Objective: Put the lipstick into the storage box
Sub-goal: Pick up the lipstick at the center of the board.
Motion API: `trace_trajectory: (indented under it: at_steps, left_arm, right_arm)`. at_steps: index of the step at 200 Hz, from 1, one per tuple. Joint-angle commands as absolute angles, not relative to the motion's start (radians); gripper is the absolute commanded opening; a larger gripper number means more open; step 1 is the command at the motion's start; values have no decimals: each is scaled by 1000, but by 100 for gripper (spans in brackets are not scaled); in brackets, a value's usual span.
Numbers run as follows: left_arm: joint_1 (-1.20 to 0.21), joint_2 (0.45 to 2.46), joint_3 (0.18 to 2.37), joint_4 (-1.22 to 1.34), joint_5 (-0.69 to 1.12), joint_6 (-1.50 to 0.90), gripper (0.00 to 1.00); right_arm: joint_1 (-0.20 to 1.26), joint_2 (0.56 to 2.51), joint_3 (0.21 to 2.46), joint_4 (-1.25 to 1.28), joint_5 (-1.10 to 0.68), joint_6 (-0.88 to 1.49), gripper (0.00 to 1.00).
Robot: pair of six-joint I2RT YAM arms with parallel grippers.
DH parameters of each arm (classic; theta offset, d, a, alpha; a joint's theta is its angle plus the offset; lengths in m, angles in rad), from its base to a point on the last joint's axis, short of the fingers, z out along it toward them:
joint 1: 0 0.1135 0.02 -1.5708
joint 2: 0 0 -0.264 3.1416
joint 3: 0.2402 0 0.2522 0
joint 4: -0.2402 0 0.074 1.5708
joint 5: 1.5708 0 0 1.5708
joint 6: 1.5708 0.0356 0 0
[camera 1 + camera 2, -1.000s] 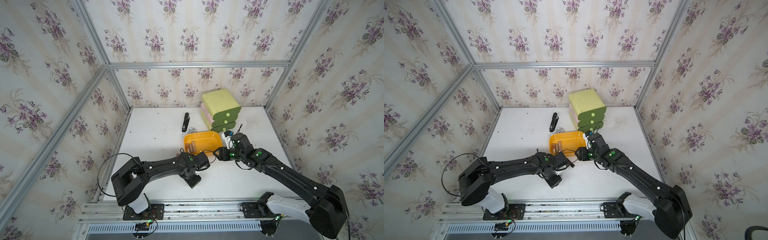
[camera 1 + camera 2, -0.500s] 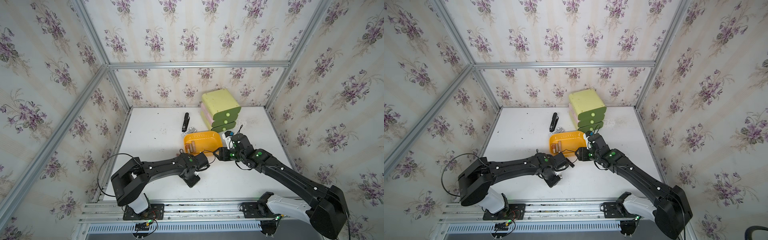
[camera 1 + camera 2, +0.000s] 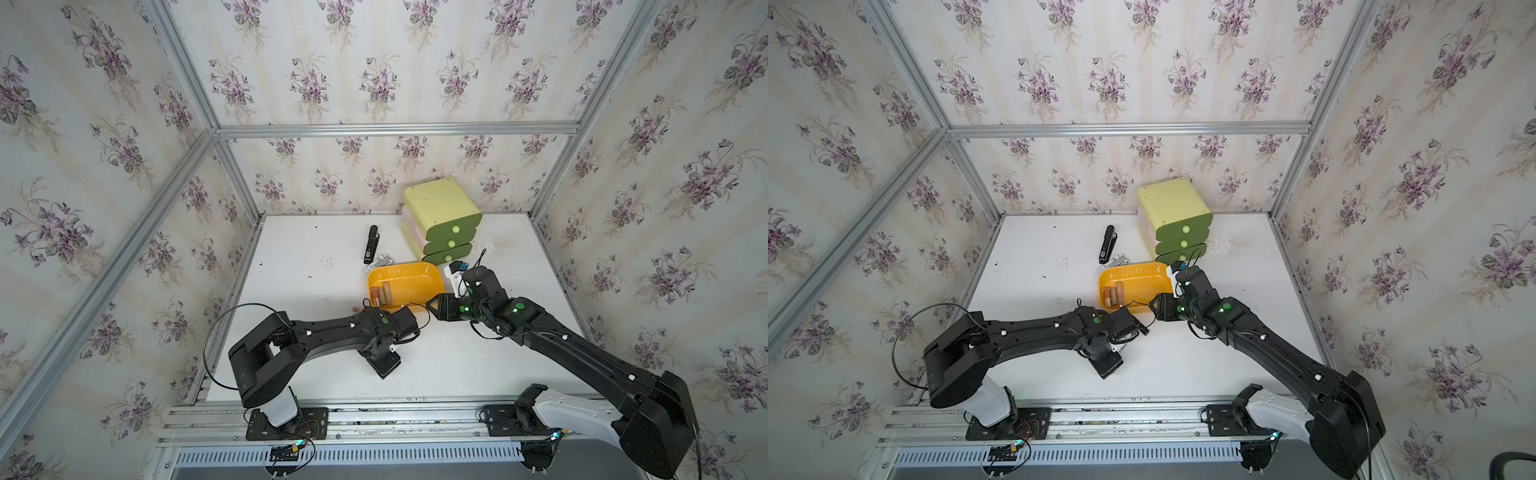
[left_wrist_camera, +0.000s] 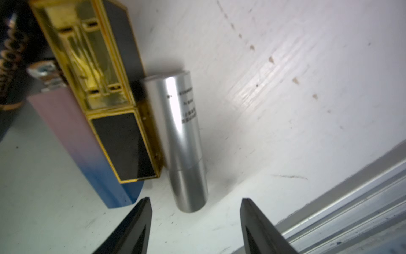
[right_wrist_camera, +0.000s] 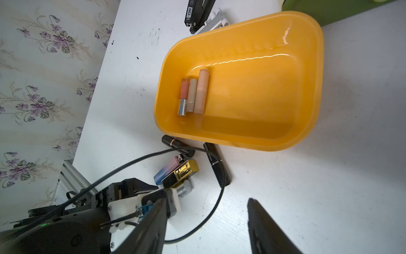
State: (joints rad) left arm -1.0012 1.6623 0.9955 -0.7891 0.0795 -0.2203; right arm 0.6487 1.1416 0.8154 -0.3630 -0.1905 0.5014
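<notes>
The left claw (image 4: 195, 199) is released: in the left wrist view its 2 black fingertips (image 4: 140, 224) stand apart on either side of the near end of the silver lipstick (image 4: 182, 143), with a strip of white surface (image 4: 285, 110) showing on each side, so neither tip touches it. The silver lipstick lies flat on the surface, outside the storage box (image 5: 263, 99), right against a gold-and-black lipstick (image 4: 105, 99), which lies alongside a pink-to-blue lipstick (image 4: 83, 149). In the right wrist view this cluster of 3 sits near one long rim of the box. 2 black lipsticks lie closer to that rim: a short one with a gold band (image 5: 178, 146), and a long slim one (image 5: 216, 163) with its end just beside the box's wall. Inside the box 3 lipsticks (image 5: 193, 94) lie side by side toward one short end. The right claw (image 5: 206, 199) is released too, its jaws wide with only surface between them. In both top views it hangs just beside the near corner of the box, close to the left arm's wrist. Behind the box stands a pale yellow-green drawer unit (image 3: 440, 212), and a black stapler (image 3: 370, 245) lies near the box's far rim.
</notes>
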Motion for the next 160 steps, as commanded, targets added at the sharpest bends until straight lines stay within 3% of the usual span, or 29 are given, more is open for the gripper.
trace_trajectory:
  at_steps: [1, 76, 97, 160]
  left_arm:
    - [-1000, 1673, 1002, -791, 67, -222, 64]
    - [-1000, 1721, 1037, -774, 81, -235, 56]
    - [-999, 1741, 1053, -776, 89, -240, 46]
    - [-1000, 1741, 1035, -790, 94, -256, 27]
  right_arm:
    - [649, 1143, 821, -356, -183, 500, 62]
    - [649, 1135, 808, -350, -180, 493, 62]
    - [649, 1130, 800, -346, -181, 491, 62]
    - [644, 1114, 784, -335, -182, 488, 62]
